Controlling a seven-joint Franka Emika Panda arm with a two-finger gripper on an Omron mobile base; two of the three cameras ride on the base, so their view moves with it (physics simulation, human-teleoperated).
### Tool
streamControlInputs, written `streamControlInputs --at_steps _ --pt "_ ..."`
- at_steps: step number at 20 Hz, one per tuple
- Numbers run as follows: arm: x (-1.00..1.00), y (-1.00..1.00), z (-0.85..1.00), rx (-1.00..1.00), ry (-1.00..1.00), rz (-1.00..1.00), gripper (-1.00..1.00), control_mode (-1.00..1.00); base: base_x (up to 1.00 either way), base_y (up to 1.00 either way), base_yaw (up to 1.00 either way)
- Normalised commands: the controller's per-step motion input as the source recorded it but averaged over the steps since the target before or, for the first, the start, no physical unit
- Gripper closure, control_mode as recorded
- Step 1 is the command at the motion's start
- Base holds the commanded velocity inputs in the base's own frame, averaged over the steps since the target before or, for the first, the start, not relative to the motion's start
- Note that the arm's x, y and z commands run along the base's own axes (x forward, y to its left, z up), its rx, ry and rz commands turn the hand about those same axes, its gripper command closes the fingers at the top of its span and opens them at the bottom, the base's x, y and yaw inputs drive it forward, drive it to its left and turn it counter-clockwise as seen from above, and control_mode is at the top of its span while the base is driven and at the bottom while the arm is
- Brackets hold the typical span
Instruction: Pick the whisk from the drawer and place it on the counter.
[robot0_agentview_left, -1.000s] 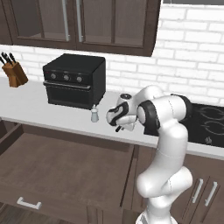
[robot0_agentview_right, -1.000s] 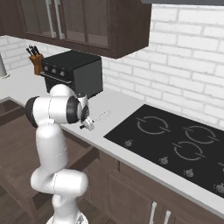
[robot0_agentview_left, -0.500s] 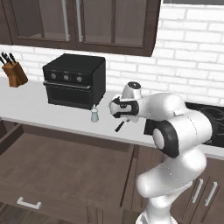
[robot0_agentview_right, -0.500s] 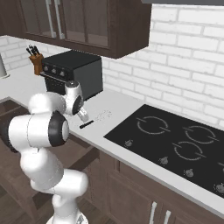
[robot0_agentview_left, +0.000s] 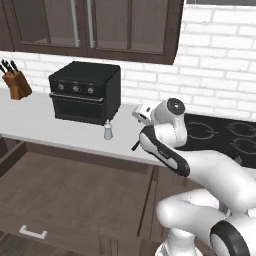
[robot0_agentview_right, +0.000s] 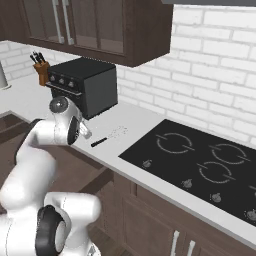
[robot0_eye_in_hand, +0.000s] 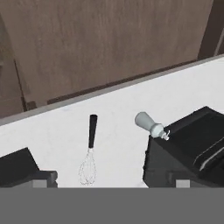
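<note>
The whisk (robot0_eye_in_hand: 89, 153) lies flat on the light counter (robot0_eye_in_hand: 52, 131), with its black handle (robot0_eye_in_hand: 92, 131) pointing toward the open drawer (robot0_eye_in_hand: 109, 39). The right base view shows the whisk (robot0_agentview_right: 107, 137) left of the cooktop. From the left base camera only the handle (robot0_agentview_left: 135, 146) peeks out beside my arm. My gripper (robot0_eye_in_hand: 111, 181) hovers above the whisk with its fingers spread wide and nothing between them. The hand (robot0_agentview_left: 144, 112) is raised over the counter (robot0_agentview_left: 45, 125). The drawer (robot0_agentview_left: 75, 195) stands pulled out below, its brown floor bare.
A small grey-white shaker (robot0_agentview_left: 107, 131) stands in front of the black toaster oven (robot0_agentview_left: 85, 92). It appears tilted in the hand view (robot0_eye_in_hand: 151, 124). The black cooktop (robot0_agentview_right: 200, 165) is to the right and a knife block (robot0_agentview_left: 17, 82) at the far left.
The whisk has left the gripper and now rests on the counter. The hand has lifted up and back from it, and the arm has swung closer to the cameras.
</note>
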Motion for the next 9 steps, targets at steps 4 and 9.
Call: streamControlInputs --at_steps 4,9 --pt "-1.0 -0.03 1.0 0.05 -0.32 -0.01 -1.0 -1.0 0.0 0.0 0.0" --pt "-1.0 -0.04 1.0 0.01 -0.3 -0.07 -1.0 -1.0 0.0 0.0 0.0"
